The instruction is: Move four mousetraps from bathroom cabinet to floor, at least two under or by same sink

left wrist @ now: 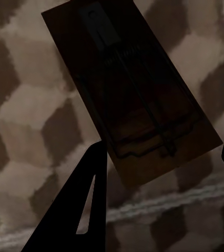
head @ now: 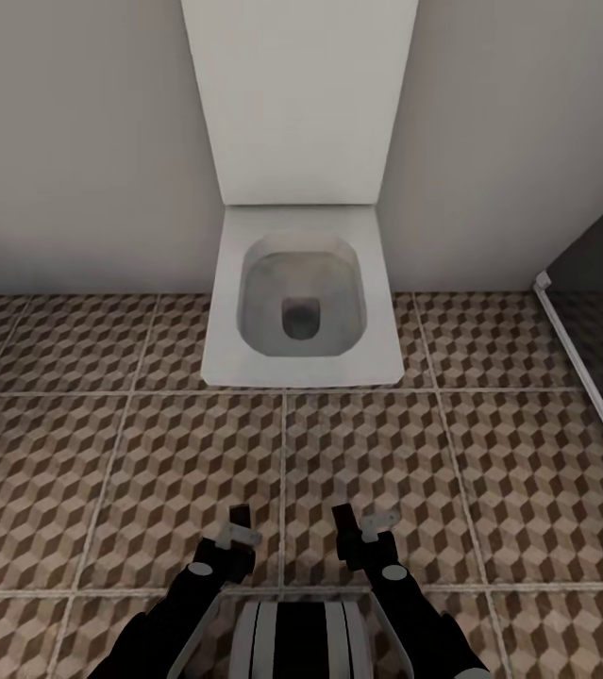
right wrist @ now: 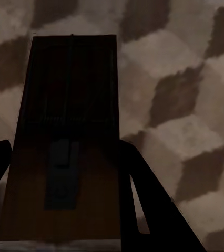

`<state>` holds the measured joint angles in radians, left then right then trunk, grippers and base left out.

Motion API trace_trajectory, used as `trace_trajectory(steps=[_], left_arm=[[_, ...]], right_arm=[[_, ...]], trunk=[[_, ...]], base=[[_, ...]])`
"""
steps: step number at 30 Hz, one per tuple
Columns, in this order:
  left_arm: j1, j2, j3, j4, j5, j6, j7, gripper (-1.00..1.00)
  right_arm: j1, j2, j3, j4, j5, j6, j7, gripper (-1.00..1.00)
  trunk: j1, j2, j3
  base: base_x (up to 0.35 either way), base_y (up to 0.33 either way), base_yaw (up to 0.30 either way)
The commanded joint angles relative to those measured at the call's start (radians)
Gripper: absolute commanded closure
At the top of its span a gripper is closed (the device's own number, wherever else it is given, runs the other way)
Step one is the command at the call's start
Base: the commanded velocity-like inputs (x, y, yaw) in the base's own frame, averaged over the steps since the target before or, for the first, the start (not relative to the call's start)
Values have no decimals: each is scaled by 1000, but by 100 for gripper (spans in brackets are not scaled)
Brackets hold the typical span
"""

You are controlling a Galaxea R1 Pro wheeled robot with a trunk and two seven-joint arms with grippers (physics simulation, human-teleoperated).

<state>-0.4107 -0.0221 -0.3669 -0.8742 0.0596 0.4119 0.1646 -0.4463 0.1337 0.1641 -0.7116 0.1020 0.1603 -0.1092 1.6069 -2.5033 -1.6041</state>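
Cube-patterned bathroom floor (head: 103, 453) runs to a white toilet (head: 301, 311); left gripper (left wrist: 159, 157) apparently clasps a mousetrap (left wrist: 138, 89); right gripper (right wrist: 64, 173) clamps another mousetrap (right wrist: 64, 131).

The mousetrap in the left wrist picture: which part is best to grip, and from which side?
Grip the mousetrap by its two long wooden edges, close to a short end, coming in from that end along its length. The board is flat and thin, and dark wire covers its face, so the bare edges look safest. The left pincer seems to clasp it so.
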Motion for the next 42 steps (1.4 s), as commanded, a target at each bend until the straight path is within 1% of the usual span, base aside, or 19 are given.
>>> trace_trajectory(steps=[1, 4, 15, 18, 34, 42], left_arm=[[0, 1, -4, -2, 5, 5, 9, 100], [0, 1, -4, -3, 5, 4, 9, 100], [0, -1, -4, -3, 5, 5, 9, 100], [0, -7, -4, -3, 5, 5, 9, 100], [0, -11, -4, -1, 5, 5, 10, 100], [0, -12, -5, 1, 5, 5, 10, 100]], right_arm=[[0, 0, 3, -2, 8, 8, -7, 100], [0, 0, 3, -2, 8, 8, -7, 100], [0, 0, 3, -2, 8, 8, -7, 100], [0, 0, 3, -2, 8, 8, -7, 100], [0, 0, 3, -2, 8, 7, -7, 100], [0, 1, 3, -2, 8, 7, -7, 100]], trunk=[[0, 0, -5], [2, -1, -16], [2, -1, -16], [2, -1, -16], [2, -1, -16], [2, -1, -16]], base=[[0, 0, 0], [0, 0, 0], [1, 1, 0], [83, 76, 0], [196, 171, 0], [248, 34, 0]])
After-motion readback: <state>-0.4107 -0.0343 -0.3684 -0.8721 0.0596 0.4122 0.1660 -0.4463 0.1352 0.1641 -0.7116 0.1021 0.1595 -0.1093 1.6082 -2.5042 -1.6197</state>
